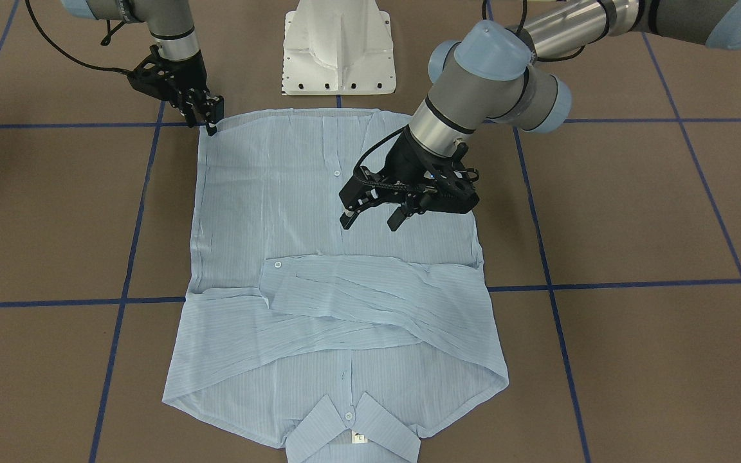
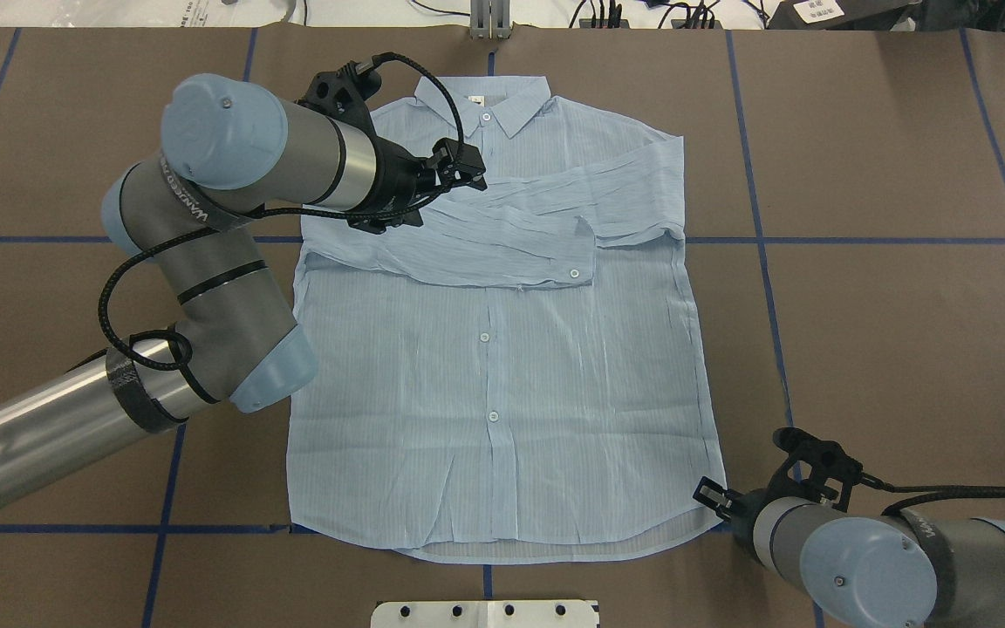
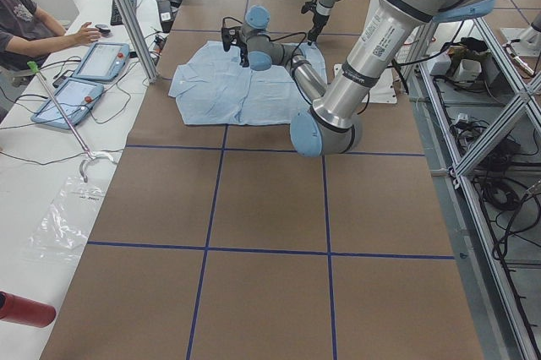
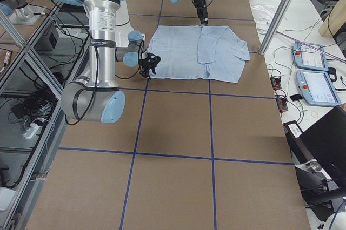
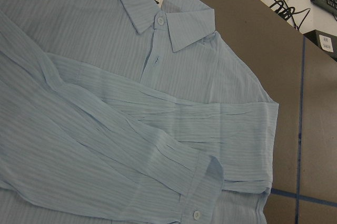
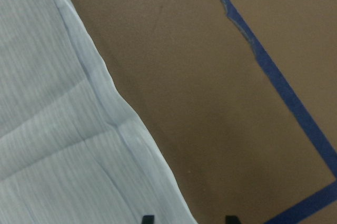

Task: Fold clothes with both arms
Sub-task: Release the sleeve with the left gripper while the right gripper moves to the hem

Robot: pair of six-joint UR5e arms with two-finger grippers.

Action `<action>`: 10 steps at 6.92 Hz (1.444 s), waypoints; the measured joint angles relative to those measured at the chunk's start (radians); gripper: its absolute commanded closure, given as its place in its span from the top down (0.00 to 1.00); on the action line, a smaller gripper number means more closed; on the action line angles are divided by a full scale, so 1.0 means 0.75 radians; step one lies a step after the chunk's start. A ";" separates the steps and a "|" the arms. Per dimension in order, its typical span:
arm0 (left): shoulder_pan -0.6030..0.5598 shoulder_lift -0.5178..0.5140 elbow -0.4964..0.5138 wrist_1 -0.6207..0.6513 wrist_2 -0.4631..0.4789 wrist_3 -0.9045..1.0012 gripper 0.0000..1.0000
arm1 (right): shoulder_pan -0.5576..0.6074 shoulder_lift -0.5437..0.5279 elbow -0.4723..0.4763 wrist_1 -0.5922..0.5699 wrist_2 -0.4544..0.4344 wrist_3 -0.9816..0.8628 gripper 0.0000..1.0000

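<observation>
Pale-blue striped shirt (image 1: 267,193): flat on tabletop (image 1: 634,206), sleeves (image 1: 370,289) crossed over chest. Left pincer (image 1: 370,224): released, above placket. Right pincer (image 1: 211,125): released, straddling hem corner.

Brown table (image 1: 634,206), with blue tape lines (image 1: 634,281) gridding it into big squares. The white base (image 1: 338,48) sits at the top of the front view, and one tape line runs straight up to it. On the white side bench (image 3: 25,199), a person (image 3: 21,18) stretches a hand (image 3: 84,35) out near two tablets (image 3: 101,60) lying side by side. A plastic bag (image 3: 68,220) lies flat nearer the camera, with a red bottle (image 3: 21,309) at the corner. Cables (image 3: 499,195) tangle on the floor beyond the table.
</observation>
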 measured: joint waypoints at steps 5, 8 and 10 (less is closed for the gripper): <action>0.006 0.055 -0.041 0.006 0.002 -0.003 0.99 | 0.001 0.000 0.005 0.000 0.007 -0.003 0.00; 0.171 0.271 -0.311 0.205 0.115 -0.016 0.99 | 0.003 -0.004 0.027 0.003 0.022 -0.006 0.00; 0.374 0.484 -0.609 0.430 0.278 -0.065 0.99 | 0.004 -0.003 0.047 0.005 0.032 -0.008 0.00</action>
